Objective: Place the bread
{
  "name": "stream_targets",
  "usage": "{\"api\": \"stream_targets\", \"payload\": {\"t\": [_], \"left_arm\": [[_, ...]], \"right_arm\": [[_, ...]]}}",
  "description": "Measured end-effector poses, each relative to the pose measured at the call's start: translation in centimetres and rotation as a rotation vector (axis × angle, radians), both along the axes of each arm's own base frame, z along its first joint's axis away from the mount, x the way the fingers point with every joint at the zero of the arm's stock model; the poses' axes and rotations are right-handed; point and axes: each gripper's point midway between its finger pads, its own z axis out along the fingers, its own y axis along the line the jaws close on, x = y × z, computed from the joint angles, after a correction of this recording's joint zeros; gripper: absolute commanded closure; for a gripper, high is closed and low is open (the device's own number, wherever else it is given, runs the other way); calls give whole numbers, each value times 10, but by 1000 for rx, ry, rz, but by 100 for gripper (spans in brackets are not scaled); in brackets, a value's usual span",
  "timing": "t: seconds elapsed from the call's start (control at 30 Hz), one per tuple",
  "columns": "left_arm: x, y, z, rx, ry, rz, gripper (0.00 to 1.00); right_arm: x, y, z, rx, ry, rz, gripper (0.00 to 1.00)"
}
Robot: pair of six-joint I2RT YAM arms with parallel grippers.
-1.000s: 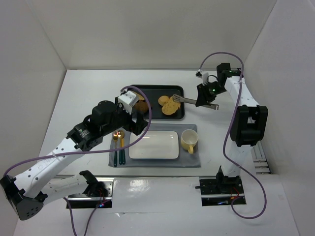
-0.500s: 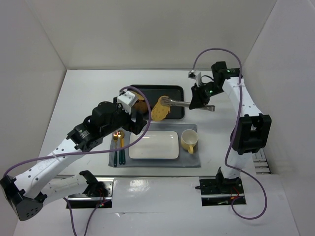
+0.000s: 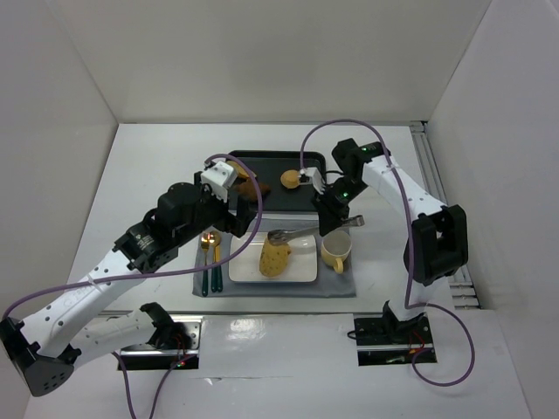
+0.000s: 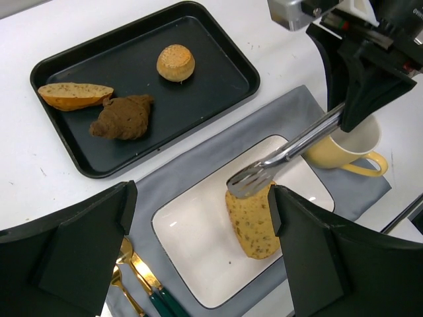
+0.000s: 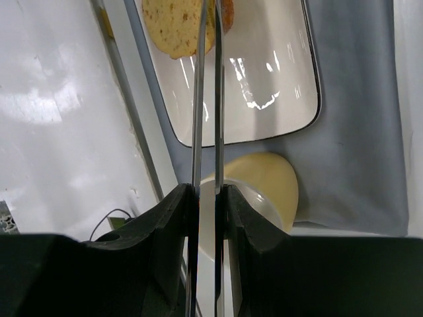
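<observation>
The bread [image 3: 275, 259], a flat golden-brown slice, lies on the middle of the white plate [image 3: 249, 262]. It also shows in the left wrist view [image 4: 254, 224] and in the right wrist view [image 5: 173, 23]. My right gripper [image 3: 334, 212] [image 5: 207, 198] is shut on metal tongs [image 3: 293, 233] [image 4: 291, 148] [image 5: 206, 99]. The tong tips rest at the bread's far end; I cannot tell whether they still pinch it. My left gripper [image 3: 229, 214] [image 4: 198, 257] is open and empty, hovering above the plate [image 4: 192, 244].
A black tray [image 3: 271, 166] [image 4: 198, 99] behind the plate holds a round bun [image 4: 175, 63], a dark brown chunk [image 4: 123, 117] and another slice [image 4: 74, 94]. A yellow mug [image 3: 334, 250] [image 4: 344, 142] stands right of the plate on a grey mat [image 3: 345, 284]. Gold cutlery [image 3: 210, 262] lies left.
My right arm has swung the tongs with the bread from the black tray down to the white plate. My left arm has shifted slightly.
</observation>
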Motion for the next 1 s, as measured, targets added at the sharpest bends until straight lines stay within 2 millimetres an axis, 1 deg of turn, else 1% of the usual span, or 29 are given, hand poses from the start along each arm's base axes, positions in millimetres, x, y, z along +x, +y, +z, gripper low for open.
{"api": "stream_targets", "payload": {"t": [0.03,0.07,0.1,0.13,0.2,0.23,0.33,0.37,0.5,0.77,0.87,0.93,1.0], "left_arm": [[0,0,0,0,-1,2,0],[0,0,0,0,-1,2,0],[0,0,0,0,-1,2,0],[0,0,0,0,-1,3,0],[0,0,0,0,-1,3,0],[0,0,0,0,-1,3,0],[0,0,0,0,-1,3,0],[0,0,0,0,-1,3,0],[0,0,0,0,-1,3,0],[0,1,0,0,-1,4,0],[1,1,0,1,-2,4,0],[1,1,0,2,-3,9,0],[2,1,-1,2,-4,11,0]], "right_arm": [[-2,-2,-2,-17,3,2,95],[-4,-2,-4,-31,4,5,89],[-5,-3,-6,-44,3,5,84],[-5,-3,-7,-53,2,5,74],[-5,-4,-7,-68,-5,3,66],[-5,-5,-7,-74,-9,2,59],[-5,-6,-6,-87,-19,-3,53],[-4,-7,-6,-90,-22,-5,50],[-5,-8,-3,-94,-35,-8,44],[-1,-7,4,-86,-66,-19,44],[10,-8,19,-60,-119,-43,44],[22,-10,33,-31,-175,-77,44],[35,-17,51,1,-244,-127,44]]}}
